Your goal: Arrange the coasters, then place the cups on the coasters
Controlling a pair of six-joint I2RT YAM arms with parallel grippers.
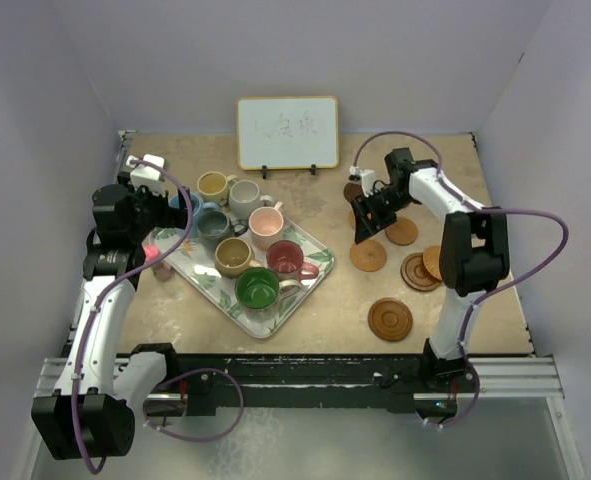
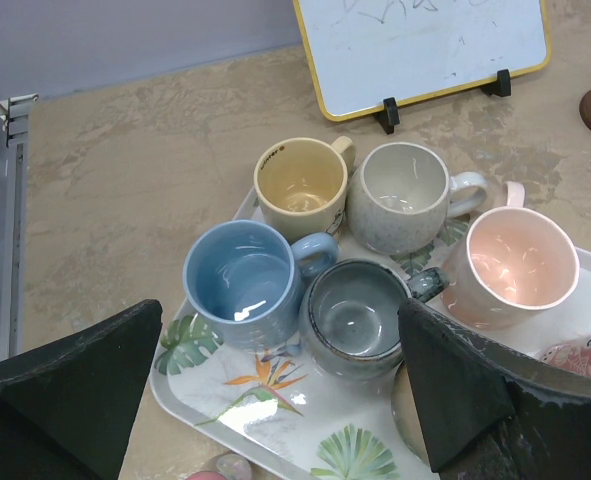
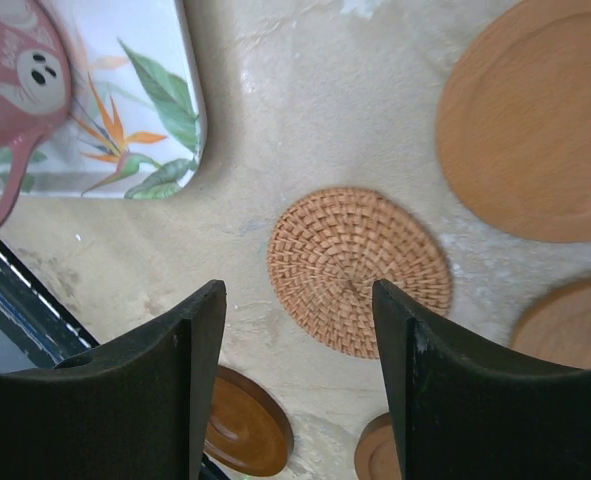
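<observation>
Several cups stand on the leaf-patterned tray (image 1: 310, 283): yellow (image 2: 300, 185), off-white (image 2: 405, 195), pink (image 2: 515, 265), light blue (image 2: 243, 280), dark grey-blue (image 2: 360, 315), and in the top view tan (image 1: 235, 256), red (image 1: 287, 259) and green (image 1: 258, 288). My left gripper (image 2: 280, 400) hangs open above the tray's far-left corner, holding nothing. Round coasters lie on the right of the table: a woven one (image 3: 360, 265), a light brown one (image 3: 535, 120), a dark ringed one (image 1: 390, 319). My right gripper (image 3: 300, 370) is open over the woven coaster, with nothing between its fingers.
A small whiteboard (image 1: 287, 131) stands on its stand at the back. More coasters (image 1: 420, 271) overlap near the right arm, and a dark one (image 1: 353, 190) lies by the whiteboard. A small pink object (image 2: 220, 468) sits at the tray's left edge. Walls enclose three sides.
</observation>
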